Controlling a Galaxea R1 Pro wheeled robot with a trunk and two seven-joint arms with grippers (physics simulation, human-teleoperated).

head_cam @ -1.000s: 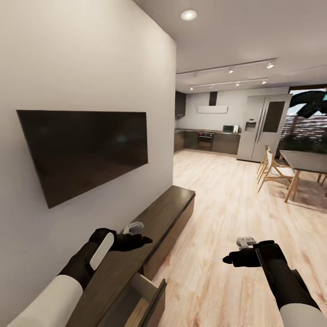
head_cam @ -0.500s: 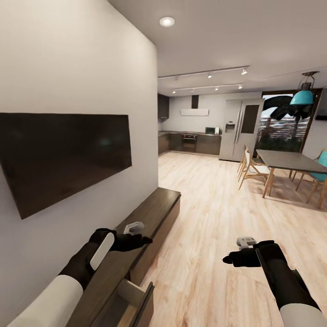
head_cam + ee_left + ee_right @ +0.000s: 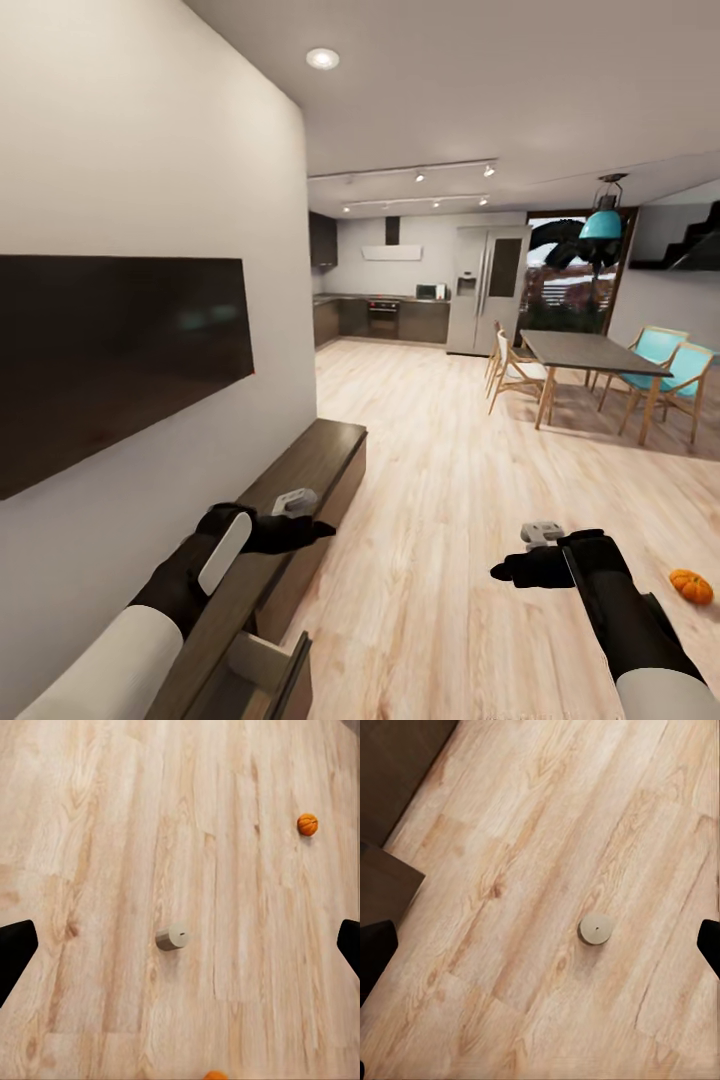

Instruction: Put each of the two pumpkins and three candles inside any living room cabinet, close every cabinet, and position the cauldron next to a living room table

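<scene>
- On your left the cabinet (image 3: pixel 300 490) runs along the white wall (image 3: pixel 130 180), with a drawer (image 3: pixel 268 672) pulled out near you, jutting into the floor space
- Your left gripper (image 3: pixel 318 527) hangs over the cabinet top, the television (image 3: pixel 110 360) on the wall above it
- Bare wooden floor (image 3: pixel 440 560) lies wide between the cabinet and your right gripper (image 3: pixel 497 571)
- A candle (image 3: pixel 595 928) stands alone on the planks, with bare boards all round it
- A pumpkin (image 3: pixel 691 586) sits on the floor just beyond your right arm
- The dining table (image 3: pixel 590 352) and chairs stand well ahead to the right
</scene>
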